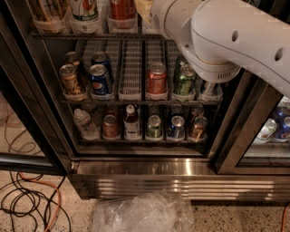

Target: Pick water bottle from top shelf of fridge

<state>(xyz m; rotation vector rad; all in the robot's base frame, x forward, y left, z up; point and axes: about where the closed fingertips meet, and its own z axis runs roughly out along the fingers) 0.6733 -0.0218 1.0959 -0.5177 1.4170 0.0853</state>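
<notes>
The hand is carried past the top edge of the picture, straight above the red can [157, 78], so it is not seen, but it is closed, and whether it is holding anything cannot be told. Only the white arm [235, 36] is shown, stretched from the right of the red can up toward the top shelf [90, 35] of the fridge [43, 131]. On that shelf, above and left of the red can, only the lower parts of a few tall containers are seen: a pale one [45, 11], a white one with green and red marks [84, 9] and a red one [122, 9]. Which of them, if any, is the water bottle cannot be told. Just right of the red can a green can [185, 80] is stood; to its left an empty white lattice tray [130, 68] and a blue can [99, 79] are set. One rack below it a small clear bottle [84, 123] and a bottle of brown drink [131, 121] are kept. Lower down the ribbed steel base [181, 181] is seen, with crumpled clear plastic [145, 212] and cables [27, 199] on the floor.
</notes>
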